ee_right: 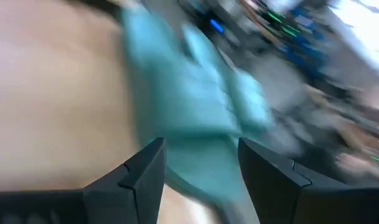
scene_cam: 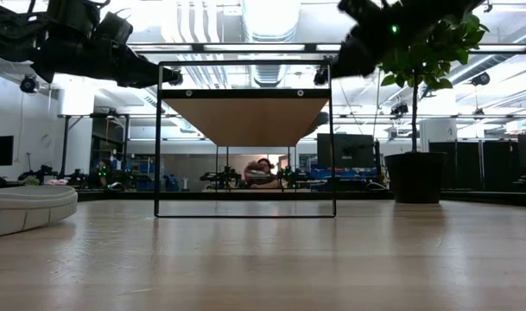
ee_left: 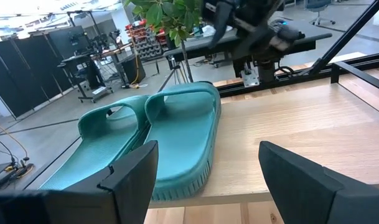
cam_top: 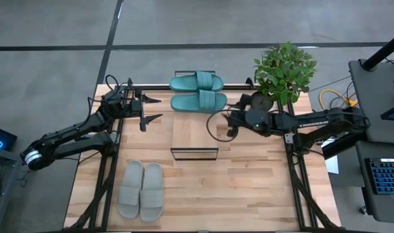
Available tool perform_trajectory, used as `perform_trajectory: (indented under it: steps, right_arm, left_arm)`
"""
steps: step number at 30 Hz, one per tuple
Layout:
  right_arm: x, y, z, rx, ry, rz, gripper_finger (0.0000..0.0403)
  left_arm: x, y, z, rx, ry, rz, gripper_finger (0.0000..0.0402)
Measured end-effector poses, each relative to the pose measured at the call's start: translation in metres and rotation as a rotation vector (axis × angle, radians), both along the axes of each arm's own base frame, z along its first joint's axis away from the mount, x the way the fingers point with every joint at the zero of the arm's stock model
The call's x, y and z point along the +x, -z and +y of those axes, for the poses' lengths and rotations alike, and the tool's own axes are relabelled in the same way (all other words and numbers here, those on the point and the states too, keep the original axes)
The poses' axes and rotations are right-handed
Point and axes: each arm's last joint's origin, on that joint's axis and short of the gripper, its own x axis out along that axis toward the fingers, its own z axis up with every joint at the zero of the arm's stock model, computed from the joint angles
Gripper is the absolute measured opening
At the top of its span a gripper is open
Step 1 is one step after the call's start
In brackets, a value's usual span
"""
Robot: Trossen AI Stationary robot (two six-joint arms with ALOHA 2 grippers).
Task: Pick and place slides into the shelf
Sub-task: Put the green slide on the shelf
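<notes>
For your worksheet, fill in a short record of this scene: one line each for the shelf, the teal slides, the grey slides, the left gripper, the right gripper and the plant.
shelf: wood-topped wire rack at the table's middle
teal slides: pair side by side on the shelf's far end
grey slides: pair on the tabletop, near-left corner
left gripper: open, empty, left of the teal pair
right gripper: open, empty, right of the shelf
plant: potted, far right

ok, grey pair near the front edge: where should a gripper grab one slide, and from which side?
Probably the ribbed strap of a grey slide, from straight above. Both lie sole-down, side by side and touching, so the inner edges look blocked; the strap arches over the footbed, leaving a gap for a finger. The outer edge is the fallback. Left gripper and right gripper are open, up by the teal pair.
</notes>
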Motion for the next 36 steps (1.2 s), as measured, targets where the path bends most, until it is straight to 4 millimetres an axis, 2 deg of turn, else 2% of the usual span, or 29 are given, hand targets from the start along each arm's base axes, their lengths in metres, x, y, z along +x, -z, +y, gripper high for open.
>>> perform_trajectory:
  steps: [3, 9, 13, 18, 30, 36]
  right_arm:
    - [0.008, -0.001, 0.003, 0.067, -0.09, -0.078, 0.018]
    - [0.025, 0.02, 0.003, 0.051, -0.118, -0.013, 0.0133]
    - [0.036, 0.029, 0.003, 0.038, -0.144, 0.034, 0.0086]
    - [0.044, 0.023, 0.002, 0.027, -0.145, 0.028, 0.0018]
    - [0.041, 0.03, 0.001, 0.073, -0.12, 0.103, 0.0009]
    - [0.038, 0.034, -0.01, 0.104, -0.061, 0.124, 0.0008]
  left_arm:
    - [0.0, 0.0, 0.0, -0.001, 0.0, 0.0, 0.0262]
    - [0.0, 0.0, 0.0, -0.003, 0.0, -0.001, 0.0262]
    - [0.0, 0.0, 0.0, -0.004, 0.0, -0.001, 0.0262]
    - [0.0, 0.0, 0.0, -0.004, 0.0, -0.001, 0.0262]
    - [0.0, 0.0, 0.0, -0.004, 0.0, -0.001, 0.0262]
    - [0.0, 0.0, 0.0, -0.004, 0.0, -0.001, 0.0262]
